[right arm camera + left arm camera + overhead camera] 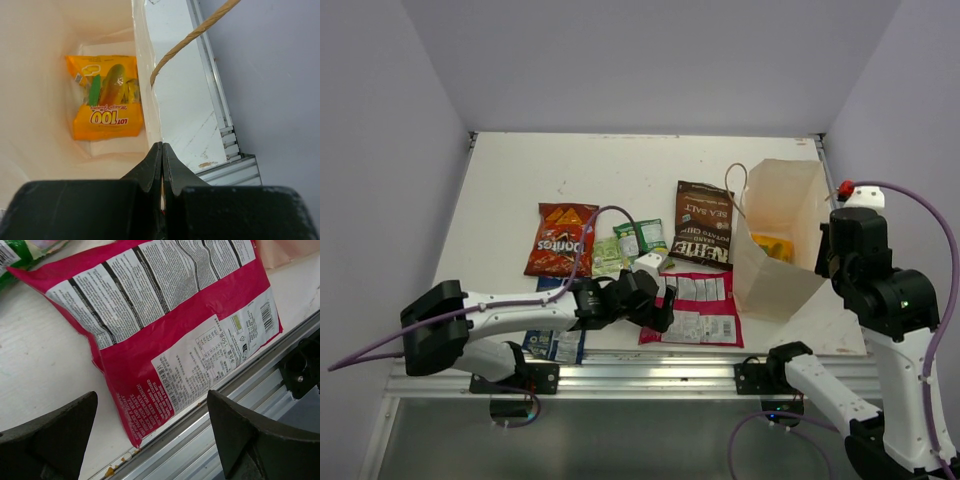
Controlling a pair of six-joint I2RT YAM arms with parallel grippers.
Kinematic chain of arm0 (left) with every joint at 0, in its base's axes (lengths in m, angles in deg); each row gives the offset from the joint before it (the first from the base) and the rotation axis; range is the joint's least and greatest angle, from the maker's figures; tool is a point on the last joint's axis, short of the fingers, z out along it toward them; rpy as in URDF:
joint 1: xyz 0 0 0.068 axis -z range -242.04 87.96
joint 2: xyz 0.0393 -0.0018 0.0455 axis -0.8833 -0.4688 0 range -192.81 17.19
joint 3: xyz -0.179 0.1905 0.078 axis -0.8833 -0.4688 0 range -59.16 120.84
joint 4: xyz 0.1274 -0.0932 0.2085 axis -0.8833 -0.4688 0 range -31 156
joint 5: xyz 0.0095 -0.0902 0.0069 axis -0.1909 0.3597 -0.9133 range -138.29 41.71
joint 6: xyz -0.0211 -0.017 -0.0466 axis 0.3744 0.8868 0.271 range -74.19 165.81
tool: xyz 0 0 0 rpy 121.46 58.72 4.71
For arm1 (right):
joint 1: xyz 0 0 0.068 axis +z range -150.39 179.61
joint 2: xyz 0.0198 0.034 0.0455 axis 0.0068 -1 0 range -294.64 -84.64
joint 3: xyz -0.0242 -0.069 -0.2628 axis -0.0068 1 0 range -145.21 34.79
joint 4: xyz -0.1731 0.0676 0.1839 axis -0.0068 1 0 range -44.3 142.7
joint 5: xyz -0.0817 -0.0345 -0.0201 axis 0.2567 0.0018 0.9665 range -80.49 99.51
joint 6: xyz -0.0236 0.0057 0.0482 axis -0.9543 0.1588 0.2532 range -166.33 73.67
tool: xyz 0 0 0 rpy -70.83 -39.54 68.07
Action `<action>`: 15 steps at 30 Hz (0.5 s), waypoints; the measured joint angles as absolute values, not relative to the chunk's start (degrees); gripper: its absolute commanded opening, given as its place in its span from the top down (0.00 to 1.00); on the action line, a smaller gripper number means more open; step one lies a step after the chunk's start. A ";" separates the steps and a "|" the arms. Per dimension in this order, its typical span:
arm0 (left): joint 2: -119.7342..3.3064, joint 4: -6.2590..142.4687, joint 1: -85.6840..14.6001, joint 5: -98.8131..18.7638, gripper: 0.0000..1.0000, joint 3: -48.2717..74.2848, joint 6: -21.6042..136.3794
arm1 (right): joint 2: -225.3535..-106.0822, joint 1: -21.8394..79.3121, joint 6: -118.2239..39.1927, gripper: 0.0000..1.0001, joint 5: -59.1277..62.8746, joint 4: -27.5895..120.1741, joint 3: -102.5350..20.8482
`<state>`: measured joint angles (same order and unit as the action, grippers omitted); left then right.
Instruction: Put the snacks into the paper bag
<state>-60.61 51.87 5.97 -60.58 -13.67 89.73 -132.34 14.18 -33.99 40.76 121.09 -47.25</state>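
Note:
The paper bag [780,240] stands open at the right, an orange-yellow snack [106,97] lying on its bottom. My right gripper [162,147] is shut on the bag's right wall [145,75] at the rim, beside a loop handle [190,37]. A magenta snack with white panels [165,315] lies flat by the table's near edge. My left gripper [152,405] hovers open over its near corner, fingers [60,435] apart on either side, touching nothing. Red Doritos [560,240], a brown packet [703,222], a green one [640,237], a pale green one [608,257] and a blue one [552,343] lie on the table.
An aluminium rail [240,405] runs along the near edge just past the magenta packet's corner, with crumbs beside it. The left arm [520,310] lies over the blue packet. Grey walls close in the table on three sides.

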 measured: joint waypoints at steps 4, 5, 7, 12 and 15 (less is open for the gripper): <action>-64.32 55.19 5.86 -58.64 0.05 -14.83 89.60 | -132.16 14.18 -33.99 1.00 40.34 121.31 -47.25; -64.83 55.61 5.84 -58.29 0.05 -15.18 89.58 | -132.16 14.18 -33.99 1.00 40.32 121.33 -47.25; -65.98 56.68 5.49 -57.43 0.06 -15.85 89.53 | -132.16 14.18 -33.99 1.00 40.26 121.33 -47.25; -68.76 59.15 4.35 -56.08 0.40 -16.99 89.34 | -132.10 14.18 -33.99 1.00 40.15 121.35 -47.25; -69.59 60.15 4.22 -55.58 0.91 -17.01 88.61 | -132.10 14.18 -33.99 1.00 39.97 121.38 -47.25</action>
